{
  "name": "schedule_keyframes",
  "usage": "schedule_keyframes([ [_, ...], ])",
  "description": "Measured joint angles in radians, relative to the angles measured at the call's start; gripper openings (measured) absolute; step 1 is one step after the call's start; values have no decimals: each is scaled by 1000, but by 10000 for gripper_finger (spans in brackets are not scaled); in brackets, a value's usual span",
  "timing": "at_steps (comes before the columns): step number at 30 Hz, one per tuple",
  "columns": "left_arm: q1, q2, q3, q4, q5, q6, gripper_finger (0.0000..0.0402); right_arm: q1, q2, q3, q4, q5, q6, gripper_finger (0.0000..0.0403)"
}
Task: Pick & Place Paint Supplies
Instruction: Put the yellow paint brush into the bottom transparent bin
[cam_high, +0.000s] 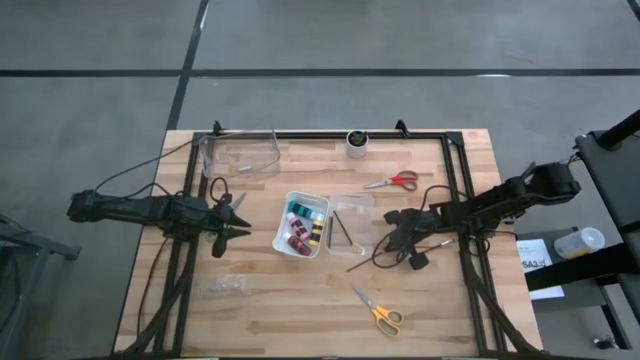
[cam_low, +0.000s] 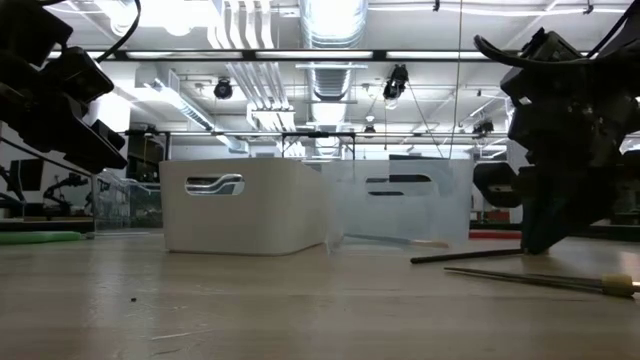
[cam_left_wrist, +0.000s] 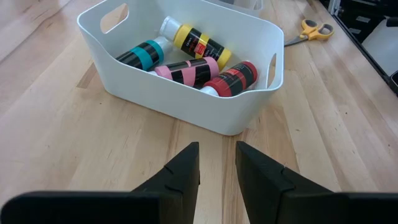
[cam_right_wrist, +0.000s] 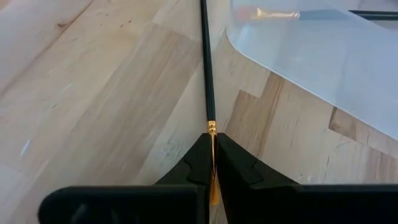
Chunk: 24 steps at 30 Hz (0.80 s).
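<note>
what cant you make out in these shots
- Brush: its bristle end is hidden between the fingers of the right hand, which is shut on it (right wrist view).
- White bin: its wall hides what lies inside (low view).
- Clear bin: thin dark sticks inside, too small to count (high view).
- Left hand: holds nothing; its arm is cut off at the picture's edge (left wrist view).

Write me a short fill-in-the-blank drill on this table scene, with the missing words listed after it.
1. The white bin holds ____ paint bottles.
2. The right hand is shut on a thin dark ____.
3. The scissors nearest the table's front edge have ____ handles.
4. The left hand is pointed at the white bin and holds ____.

Missing words: four; brush; yellow; nothing
</note>
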Motion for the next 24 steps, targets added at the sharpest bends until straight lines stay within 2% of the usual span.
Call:
schedule_keyframes([
  [8, 0, 0, 0, 0, 0, 0, 108, 2, -88, -5, -20, -11, 3, 13],
  [18, 0, 0, 0, 0, 0, 0, 108, 2, -177, -3, -7, -112, -1, 13],
  [24, 0, 0, 0, 0, 0, 0, 108, 22, -224, 29, -4, -122, -11, 13],
])
